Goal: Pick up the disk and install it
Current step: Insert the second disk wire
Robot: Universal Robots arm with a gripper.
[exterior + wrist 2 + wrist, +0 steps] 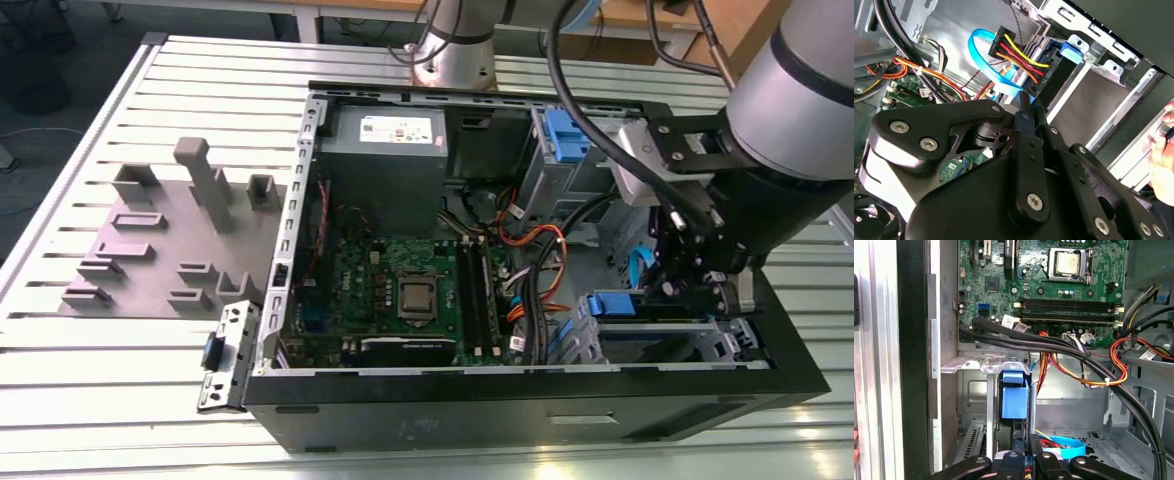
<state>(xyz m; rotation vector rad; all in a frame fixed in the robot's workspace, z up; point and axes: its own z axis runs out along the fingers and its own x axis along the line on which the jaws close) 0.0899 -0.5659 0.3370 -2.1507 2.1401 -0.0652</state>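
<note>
Gripper (pixel 1026 456) at the bottom centre of the first wrist view, its black fingers (pixel 1011 460) drawn close on either side of a thin upright edge. Judged clamped on the disk (pixel 1015 397), not hanging free.

The disk stands edge-on just beyond the fingers. Its bright blue bracket is at centre frame, beside the grey metal lip of the drive cage (pixel 974 365).

Step in hand, as judged: installing. The pick-up looks done, and the disk is at the cage but not clearly seated. This step calls for keeping the disk square to the cage rails and clear of the loose wiring close by.

Past the cage, black cables (pixel 1054 342) and an orange-yellow-red loom (pixel 1119 360) cross mid-frame. The motherboard (pixel 1004 280) takes up the top of the frame.

Second wrist view: the gripper (pixel 1026 112) is seen from behind its linkage. A light blue flat cable (pixel 985 62) and a power connector (pixel 1009 42) hang just ahead of the tips in the upper centre, a crowding the first wrist view also shows. A person's hand (pixel 1161 150) is at the right edge, outside the case.

Exterior view gives the layout:
- The gripper (pixel 701 300) is low inside the open computer case (pixel 534 410), at lower right.
- The disk (pixel 621 305) is beside it.
- The power-supply box (pixel 387 135) is well apart at upper centre.
- A grey fixture plate (pixel 160 240) lies on the slatted table (pixel 80 380) at left.
</note>
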